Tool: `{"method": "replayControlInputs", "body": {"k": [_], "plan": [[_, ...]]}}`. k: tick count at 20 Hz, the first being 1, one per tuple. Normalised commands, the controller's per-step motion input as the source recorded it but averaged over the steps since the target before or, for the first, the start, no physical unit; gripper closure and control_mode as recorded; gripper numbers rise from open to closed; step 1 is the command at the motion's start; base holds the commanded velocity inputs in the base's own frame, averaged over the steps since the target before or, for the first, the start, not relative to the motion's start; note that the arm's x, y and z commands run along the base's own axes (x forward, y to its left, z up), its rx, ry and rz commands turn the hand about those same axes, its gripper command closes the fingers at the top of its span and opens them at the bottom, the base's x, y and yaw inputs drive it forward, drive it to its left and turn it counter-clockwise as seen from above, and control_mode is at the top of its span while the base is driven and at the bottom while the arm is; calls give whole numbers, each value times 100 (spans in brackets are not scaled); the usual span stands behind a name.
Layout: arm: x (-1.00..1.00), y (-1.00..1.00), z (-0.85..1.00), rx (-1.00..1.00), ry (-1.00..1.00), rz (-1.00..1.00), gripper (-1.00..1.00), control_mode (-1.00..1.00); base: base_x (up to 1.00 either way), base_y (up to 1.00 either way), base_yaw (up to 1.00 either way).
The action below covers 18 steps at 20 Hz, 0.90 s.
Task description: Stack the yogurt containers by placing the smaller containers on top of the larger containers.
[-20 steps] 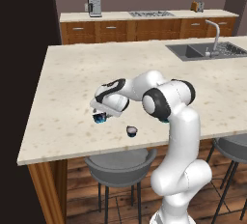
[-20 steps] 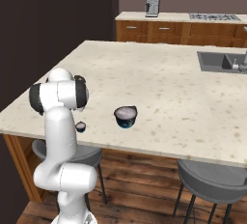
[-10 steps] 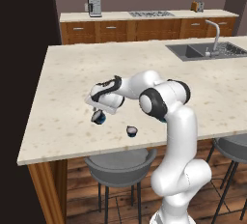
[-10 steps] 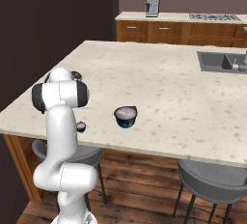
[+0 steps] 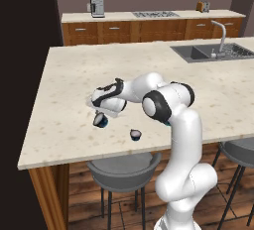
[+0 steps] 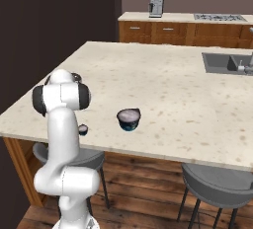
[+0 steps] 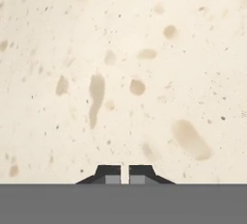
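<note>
— Fingers have snapped together since a moment ago?
— Yes. The hand is pressed together, pinching a tilted yogurt cup. The big cup sits on the bench beside it, top up, maybe leaning. The little cup stands nearby, top up.

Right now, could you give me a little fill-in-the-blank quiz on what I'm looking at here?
1. The gripper is ____, with a yogurt cup's edge between its tips.
2. The smaller yogurt container rests on the ____, apart from the larger container, not on top of it.
3. The tap stands over a dark ____.

Missing words: shut; counter; sink.
</note>
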Motion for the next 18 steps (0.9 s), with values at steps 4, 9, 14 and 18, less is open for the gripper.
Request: {"method": "replayControlInputs", "body": {"k": [4,9,14,18], "plan": [[0,1,9,7,0,-15,100,-100,0,0,0],[0,0,32,12,0,-23,100,-100,0,0,0],[-16,-6,48,11,-4,-24,100,-100,0,0,0],[-35,-23,75,13,-11,-23,100,-100,0,0,0]]}}
